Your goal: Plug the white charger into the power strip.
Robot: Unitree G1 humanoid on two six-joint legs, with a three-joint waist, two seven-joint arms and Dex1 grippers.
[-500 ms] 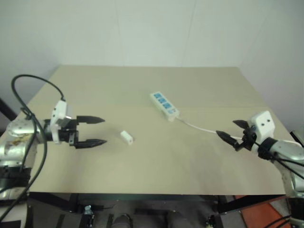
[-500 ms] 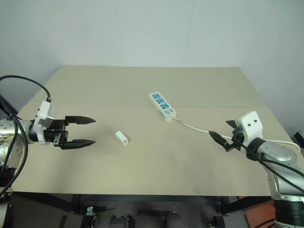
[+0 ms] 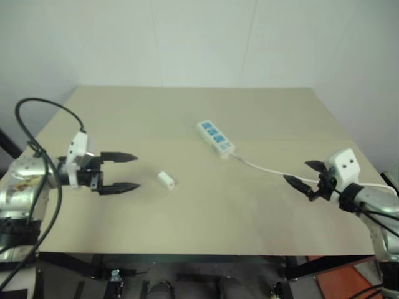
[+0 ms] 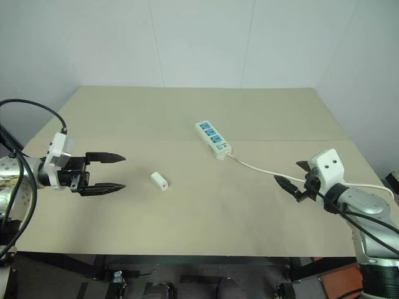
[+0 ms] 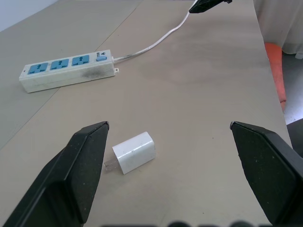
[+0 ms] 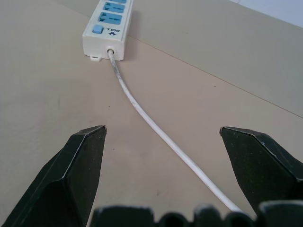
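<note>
The white charger (image 3: 165, 180) lies on its side on the tan table (image 3: 187, 224), left of centre, with its prongs showing in the left wrist view (image 5: 134, 152). My left gripper (image 3: 137, 171) hovers just left of it, open and empty, pointing at it. The power strip (image 3: 216, 137) lies at mid-table with blue sockets, and its thin white cord (image 3: 262, 167) runs to the right. Open and empty, my right gripper (image 3: 297, 171) hangs over the cord near the table's right edge, aimed along it at the strip (image 6: 107, 21).
A white wall stands close behind the table's far edge. A black cable (image 3: 37, 109) loops above my left arm. The table's right edge drops to a floor with an orange patch (image 5: 274, 71).
My right gripper has sunk slightly toward the table. The left gripper, the charger and the strip have not moved.
</note>
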